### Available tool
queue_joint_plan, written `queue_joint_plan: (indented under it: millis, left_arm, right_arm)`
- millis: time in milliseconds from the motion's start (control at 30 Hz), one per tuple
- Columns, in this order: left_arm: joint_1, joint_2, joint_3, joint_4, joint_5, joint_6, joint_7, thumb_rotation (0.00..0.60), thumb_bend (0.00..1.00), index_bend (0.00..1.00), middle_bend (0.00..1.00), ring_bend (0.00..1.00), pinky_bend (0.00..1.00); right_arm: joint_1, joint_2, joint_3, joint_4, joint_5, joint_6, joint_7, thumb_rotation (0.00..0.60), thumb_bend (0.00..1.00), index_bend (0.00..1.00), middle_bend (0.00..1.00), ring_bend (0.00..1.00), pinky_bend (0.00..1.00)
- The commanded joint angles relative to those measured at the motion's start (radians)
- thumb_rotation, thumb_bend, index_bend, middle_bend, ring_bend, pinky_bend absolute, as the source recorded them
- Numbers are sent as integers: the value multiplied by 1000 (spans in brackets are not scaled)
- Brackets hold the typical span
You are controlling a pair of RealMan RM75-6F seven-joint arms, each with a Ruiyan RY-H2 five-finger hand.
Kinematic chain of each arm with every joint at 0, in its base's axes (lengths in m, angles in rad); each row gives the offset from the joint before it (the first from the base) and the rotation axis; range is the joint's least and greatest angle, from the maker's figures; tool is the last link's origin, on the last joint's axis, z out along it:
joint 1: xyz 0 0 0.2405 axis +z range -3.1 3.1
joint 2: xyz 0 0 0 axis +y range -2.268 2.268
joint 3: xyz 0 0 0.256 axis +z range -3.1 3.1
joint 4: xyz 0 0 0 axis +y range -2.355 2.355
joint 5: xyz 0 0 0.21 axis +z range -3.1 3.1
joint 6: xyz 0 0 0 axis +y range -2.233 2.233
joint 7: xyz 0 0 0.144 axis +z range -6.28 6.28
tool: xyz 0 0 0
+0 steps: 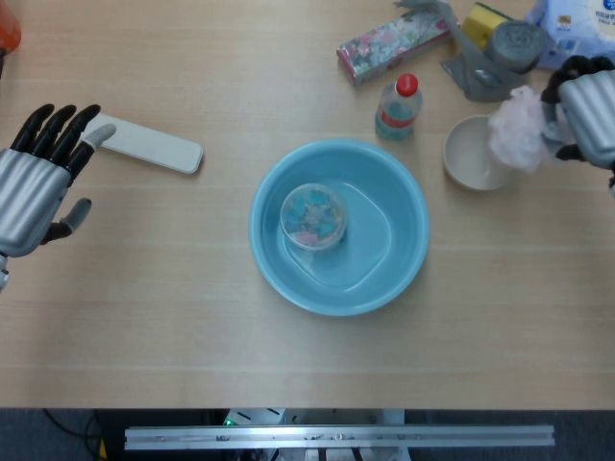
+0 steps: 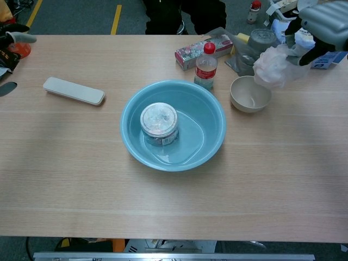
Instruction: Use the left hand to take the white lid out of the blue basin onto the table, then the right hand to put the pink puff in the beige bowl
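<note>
Over at the right end of the bench (image 1: 192, 317), gripped the pink puff (image 1: 516, 128) in the right robot hand (image 1: 588, 106), fingers curled round its far side. Hung above the right rim of the beige bowl (image 1: 468, 158) in both views, not over its middle, and looked clear of the rim in the chest view. Lay already out on the bench: the white lid (image 1: 144, 142), well apart from the blue basin (image 1: 258, 230), so judged the first half of the task done. Waited holding nothing with fingers spread: the left robot hand (image 1: 34, 182), just beside the lid's end.

Judged the step in hand as the placing of the puff. Called for a short shift of the right robot hand toward the basin side, until the puff sat over the bowl's hollow. Wanted a lowering before any release, since so light and fluffy a thing would likely catch on the rim or roll off if dropped from height. Needed a full spread of the fingers, because soft fibres may cling to them. Asked for a straight lift afterward, to avoid dragging the puff back out or tipping the light bowl. Warranted care also for the bottle (image 1: 399, 106) standing near the bowl on its basin side: no overshoot that way.
</note>
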Motion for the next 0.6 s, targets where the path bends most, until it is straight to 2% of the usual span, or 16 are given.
queue_joint_plan:
  millis: [33,133,200,333,467,600]
  left_arm:
    - [2,4,3,0,-3,-4,3,600,356,99,13,0,66]
    - [2,9,2,0,-2,-2,6,600,356,99,14,0,66]
    - [2,10,1,0,-2,-3,6,600,356,99,17,0,66]
    - [-2,3,-1,8,-9,-13,25,600,356,99,23,0,66]
    - [-10,-6,-1,9,-12,-28,33,600,356,99,36,7,66]
    - [-17,-15,-3,18,-14,-37,40,600,356,103,77,55,66]
  right_arm:
    - [27,-29,2,16,32,-21,-56,600,307,331,368,194,272]
    - [42,-24,2,0,75,-37,-100,600,290,86,255,108,228]
    - [48,-11,3,-17,96,-44,-114,600,273,6,186,62,213]
    - [46,15,-1,-44,112,-43,-121,600,262,0,113,21,209]
    - [36,44,-4,-66,100,-38,-106,600,261,0,86,13,209]
    - [20,76,4,-110,65,-30,-56,600,261,0,85,12,209]
